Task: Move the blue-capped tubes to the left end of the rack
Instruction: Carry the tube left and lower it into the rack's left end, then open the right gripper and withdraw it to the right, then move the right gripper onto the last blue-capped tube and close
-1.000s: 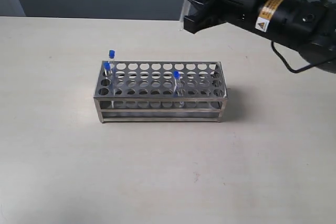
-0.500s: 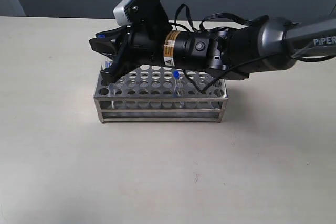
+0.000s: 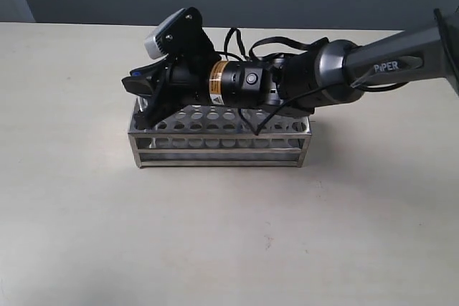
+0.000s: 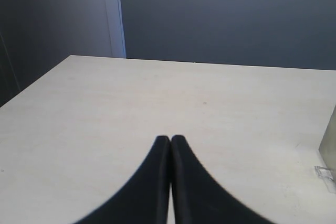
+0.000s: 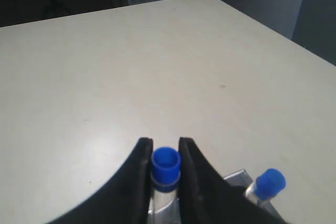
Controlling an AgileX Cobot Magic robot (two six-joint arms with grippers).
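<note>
With right gripper [image 5: 165,145] clamped on a tube [image 5: 166,165] at the rack [image 3: 215,138] end nearest the left edge of the desk [image 3: 215,249]: lower straight, clear of neighbouring tube [image 5: 269,183], release once seated

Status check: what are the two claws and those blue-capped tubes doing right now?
Right claw shut on a blue-capped tube, at left end of the rack. Left claw shut, empty. Second tube close beside, not blocking.

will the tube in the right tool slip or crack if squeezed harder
The tube is slim and clear, so probably light and fragile. The right tool pinches only its smooth round cap, so it may slip or swivel. Once in a rack hole it likely won't tip.
</note>
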